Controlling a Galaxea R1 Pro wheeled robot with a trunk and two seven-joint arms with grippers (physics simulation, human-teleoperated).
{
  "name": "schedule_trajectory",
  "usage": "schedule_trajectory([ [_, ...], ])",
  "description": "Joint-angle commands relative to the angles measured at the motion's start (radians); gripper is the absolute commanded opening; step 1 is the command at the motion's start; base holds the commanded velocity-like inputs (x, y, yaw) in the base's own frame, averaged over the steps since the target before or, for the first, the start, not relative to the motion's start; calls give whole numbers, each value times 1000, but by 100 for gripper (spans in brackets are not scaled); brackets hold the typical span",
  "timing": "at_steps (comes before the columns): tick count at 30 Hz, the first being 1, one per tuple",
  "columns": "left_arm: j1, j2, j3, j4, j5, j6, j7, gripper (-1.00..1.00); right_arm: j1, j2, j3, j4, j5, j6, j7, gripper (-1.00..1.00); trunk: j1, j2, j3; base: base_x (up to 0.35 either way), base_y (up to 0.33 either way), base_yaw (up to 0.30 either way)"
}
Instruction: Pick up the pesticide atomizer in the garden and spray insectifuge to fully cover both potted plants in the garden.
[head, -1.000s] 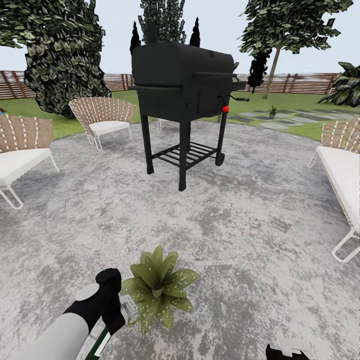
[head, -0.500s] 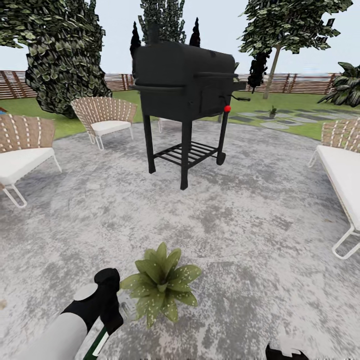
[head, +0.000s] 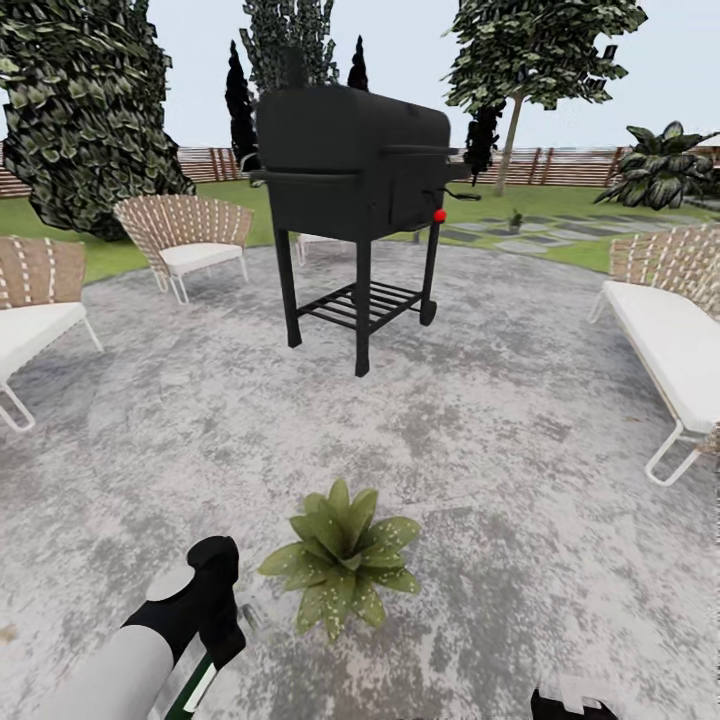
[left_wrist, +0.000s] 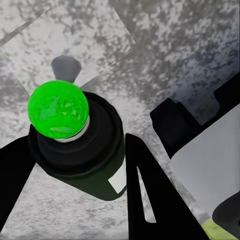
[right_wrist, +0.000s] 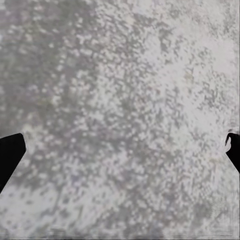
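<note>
Grey patio (head: 520, 470), left claw (left_wrist: 75, 165) gripping white-labelled atomizer (left_wrist: 80, 140)

The distant second potted plant (head: 516, 219) looks barely legible.

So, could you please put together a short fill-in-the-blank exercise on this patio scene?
1. The left gripper is shut on the pesticide atomizer, whose top is bright ____.
2. The potted plant stands on the grey speckled ____.
3. Beyond the plant stands a black ____ with a red knob.
4. The chairs have ____ seat cushions.

Missing words: green; patio; grill; white
</note>
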Motion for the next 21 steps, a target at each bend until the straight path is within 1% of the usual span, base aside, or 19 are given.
schedule_trajectory([
  [1, 0, 1, -4, -2, -4, 9, -9, -100, -1, 0, -8, 2, 11, -4, -5, 100, 0, 0, -1, 50, 336, -281],
  [5, 0, 2, -3, -2, -4, 8, -9, -100, -1, 0, -8, 2, 11, -4, -5, 100, 0, 0, -1, 128, 323, -282],
  [13, 0, 2, -4, -6, -4, 7, -9, -100, -1, 0, -8, 2, 9, -4, -5, 100, 0, 0, -1, 190, 297, -282],
  [16, 0, 2, -4, -6, -4, 7, -9, -100, -1, 0, -8, 2, 10, -4, -4, 100, 0, 0, -1, 233, 260, -111],
  [21, 1, 2, -6, -10, -4, 7, -10, -100, -1, -1, -8, 4, 11, -4, -3, 100, 0, 0, -1, 236, 250, -9],
])
